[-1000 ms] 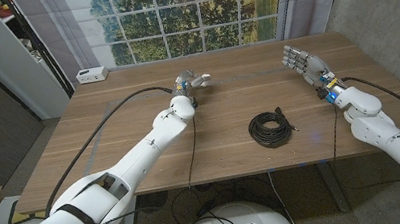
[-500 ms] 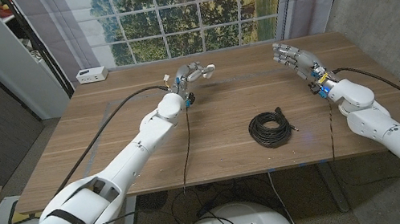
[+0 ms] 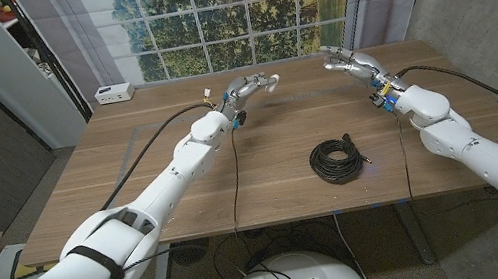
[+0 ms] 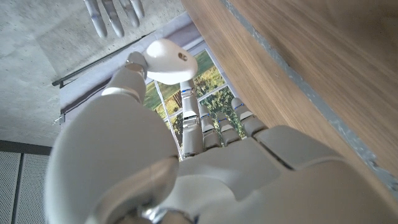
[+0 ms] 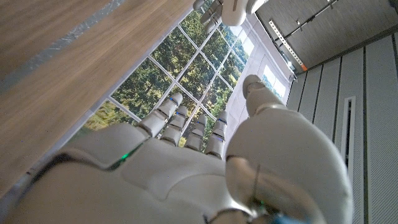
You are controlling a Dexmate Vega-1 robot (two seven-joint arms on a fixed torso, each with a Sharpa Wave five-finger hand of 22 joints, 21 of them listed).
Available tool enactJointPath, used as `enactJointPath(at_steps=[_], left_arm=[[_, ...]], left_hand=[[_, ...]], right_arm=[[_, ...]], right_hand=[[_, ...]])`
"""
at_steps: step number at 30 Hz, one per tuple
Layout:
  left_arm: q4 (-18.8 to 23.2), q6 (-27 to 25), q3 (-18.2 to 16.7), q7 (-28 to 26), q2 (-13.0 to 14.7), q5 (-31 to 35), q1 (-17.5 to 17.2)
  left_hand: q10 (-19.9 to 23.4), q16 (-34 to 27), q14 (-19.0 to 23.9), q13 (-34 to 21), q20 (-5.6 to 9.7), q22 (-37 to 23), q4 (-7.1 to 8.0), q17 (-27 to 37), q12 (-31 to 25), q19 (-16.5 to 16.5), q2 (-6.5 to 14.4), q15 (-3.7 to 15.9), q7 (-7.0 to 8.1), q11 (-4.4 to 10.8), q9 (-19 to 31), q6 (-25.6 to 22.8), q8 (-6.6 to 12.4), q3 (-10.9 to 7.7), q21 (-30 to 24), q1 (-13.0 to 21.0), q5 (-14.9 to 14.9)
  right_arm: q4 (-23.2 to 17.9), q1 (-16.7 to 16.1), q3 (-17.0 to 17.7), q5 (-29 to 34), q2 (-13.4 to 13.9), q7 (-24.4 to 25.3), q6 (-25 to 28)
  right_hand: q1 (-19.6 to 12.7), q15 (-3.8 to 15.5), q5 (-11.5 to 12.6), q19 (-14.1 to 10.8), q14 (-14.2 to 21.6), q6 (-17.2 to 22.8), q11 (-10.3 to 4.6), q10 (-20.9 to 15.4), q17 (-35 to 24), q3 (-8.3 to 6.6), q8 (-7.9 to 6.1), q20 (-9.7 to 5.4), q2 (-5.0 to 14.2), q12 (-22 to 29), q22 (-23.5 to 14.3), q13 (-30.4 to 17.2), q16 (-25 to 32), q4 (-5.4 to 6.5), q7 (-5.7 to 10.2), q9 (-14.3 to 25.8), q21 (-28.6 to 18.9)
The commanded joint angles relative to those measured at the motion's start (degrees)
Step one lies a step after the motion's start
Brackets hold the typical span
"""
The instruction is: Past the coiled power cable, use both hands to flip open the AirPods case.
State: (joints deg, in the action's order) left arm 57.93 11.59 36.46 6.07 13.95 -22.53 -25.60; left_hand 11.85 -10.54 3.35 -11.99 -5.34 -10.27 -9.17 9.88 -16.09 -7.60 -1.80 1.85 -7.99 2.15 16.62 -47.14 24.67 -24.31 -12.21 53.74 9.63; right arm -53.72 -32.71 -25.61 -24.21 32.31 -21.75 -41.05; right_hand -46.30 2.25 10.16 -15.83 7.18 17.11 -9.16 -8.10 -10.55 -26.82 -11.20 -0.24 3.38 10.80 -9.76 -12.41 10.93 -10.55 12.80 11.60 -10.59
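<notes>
Both hands have swung inward above the table's (image 3: 134, 179) far half since a second ago. Nearest, the coiled power cable (image 3: 338, 159) lies unmoved. Beyond it, the left hand (image 3: 248, 86) pinches the white AirPods case (image 3: 271, 80) (lid down), while the right hand (image 3: 351, 62), fingers spread and empty, has closed toward it.

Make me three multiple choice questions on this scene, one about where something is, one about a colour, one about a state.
1. Where does the coiled cable lie?
A. between the two arms, nearer the table's near edge
B. against the window
C. under the left hand

2. What colour is the AirPods case?
A. black
B. white
C. red

3. How is the right hand?
A. gripping the cable
B. open, holding nothing
C. flat on the table

Answers: 1 A, the head view shows it; 2 B, the case in the left hand is white; 3 B, fingers apart in the air.
</notes>
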Motion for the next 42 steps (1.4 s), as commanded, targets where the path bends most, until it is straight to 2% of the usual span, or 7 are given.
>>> enactJointPath(at_steps=[1,16,21,29,32,39,42], left_arm=[[-3.75,0.19,0.88,9.39,-0.50,-2.89,3.42],[-2.16,-1.65,0.55,12.71,0.04,-4.76,3.59],[-2.93,-0.01,0.01,13.00,-0.51,-5.37,3.43],[-7.03,6.27,-2.60,14.09,-3.42,-8.79,2.19],[-8.72,9.76,-3.71,12.52,-5.24,-9.56,1.23],[-17.62,15.90,-7.54,13.79,-12.57,-15.43,0.88],[-22.39,17.99,-8.73,15.57,-15.05,-16.91,2.26]], left_hand=[[-0.13,0.13,-0.39,-0.18,-0.11,-0.18,-0.05,0.05,0.23,0.29,6.21,-0.16,6.57,-0.41,9.64,-6.73,8.04,0.14,0.19,6.26,0.36],[-0.06,0.09,-0.55,-0.19,-0.27,-0.19,0.00,0.03,0.38,0.43,6.53,-0.45,6.18,-0.58,10.35,-6.40,8.12,0.61,0.30,6.67,0.26],[0.06,0.07,-0.57,-0.20,-0.33,-0.19,0.02,0.03,0.39,0.43,6.68,-0.54,6.15,-0.94,10.58,-6.34,8.15,0.76,0.31,6.80,0.25],[1.06,-0.22,0.25,-0.23,-0.66,-0.20,0.03,0.02,0.11,0.17,6.84,-0.11,6.30,-0.26,10.67,-6.52,8.09,1.13,0.24,7.06,0.21],[1.36,-0.29,0.51,-0.25,-0.67,-0.20,0.04,0.01,0.03,0.09,6.87,0.18,6.27,0.27,10.56,-6.60,7.99,1.28,0.22,7.12,0.19],[2.66,-0.53,1.62,-0.43,-0.32,-0.23,0.08,0.01,-0.45,-0.85,6.81,1.26,6.62,0.65,10.07,-7.04,7.68,1.81,-0.09,7.22,0.18],[2.78,-0.51,1.73,-0.50,-0.28,-0.24,0.08,0.01,-0.49,-1.01,6.77,1.39,6.84,0.72,9.92,-7.16,7.58,1.97,-0.13,7.27,0.19]], right_arm=[[9.16,8.53,-4.88,9.27,-2.82,1.50,-8.77],[19.79,14.97,-10.80,22.58,-5.54,12.25,-19.39],[21.76,15.77,-11.54,19.45,-6.48,9.75,-20.40],[7.99,8.83,-9.37,16.71,-2.05,11.15,-11.81],[2.10,5.44,-7.86,16.75,-1.15,14.58,-7.89],[-5.93,-1.04,-5.21,18.62,-2.96,24.97,-1.92],[-7.31,-2.13,-4.70,18.68,-3.96,27.12,-0.76]], right_hand=[[-2.16,9.08,0.19,0.40,-0.38,-0.68,-0.43,0.85,-0.34,-0.76,0.02,-0.07,0.09,0.11,-0.13,-0.28,0.21,-0.18,0.02,0.22,-0.20],[-10.55,10.31,0.20,-0.17,0.07,0.67,-2.73,0.88,-0.99,-1.08,-1.13,-1.78,1.14,1.07,-0.24,-1.00,1.23,0.22,0.05,0.63,-0.69],[-11.57,10.05,0.00,-0.49,0.16,1.41,-2.23,0.36,-1.27,-0.16,-1.52,-1.68,0.94,1.47,-0.26,-1.27,1.56,0.70,0.04,0.86,-0.82],[-11.15,9.85,-0.03,-0.68,0.08,2.52,-1.61,0.45,-1.46,1.57,-1.98,-0.95,-0.10,1.55,-0.27,-1.58,1.77,1.26,0.01,1.09,-0.84],[-10.08,9.20,-0.01,-0.55,-0.09,1.35,-0.57,0.94,-1.63,3.27,-1.48,0.23,-1.38,1.44,-0.28,-1.86,1.94,1.78,-0.03,1.05,-0.76],[-5.65,7.11,0.31,-0.82,-0.20,-0.23,2.83,0.86,-1.98,6.90,-1.06,2.32,-4.07,1.74,-0.27,-2.41,2.21,3.35,-0.26,1.10,-0.77],[-4.03,5.69,1.08,-0.93,-0.62,0.26,5.25,1.18,-2.00,8.31,-1.38,3.00,-5.34,1.77,-0.26,-2.66,2.03,3.53,-3.54,1.05,-0.73]])
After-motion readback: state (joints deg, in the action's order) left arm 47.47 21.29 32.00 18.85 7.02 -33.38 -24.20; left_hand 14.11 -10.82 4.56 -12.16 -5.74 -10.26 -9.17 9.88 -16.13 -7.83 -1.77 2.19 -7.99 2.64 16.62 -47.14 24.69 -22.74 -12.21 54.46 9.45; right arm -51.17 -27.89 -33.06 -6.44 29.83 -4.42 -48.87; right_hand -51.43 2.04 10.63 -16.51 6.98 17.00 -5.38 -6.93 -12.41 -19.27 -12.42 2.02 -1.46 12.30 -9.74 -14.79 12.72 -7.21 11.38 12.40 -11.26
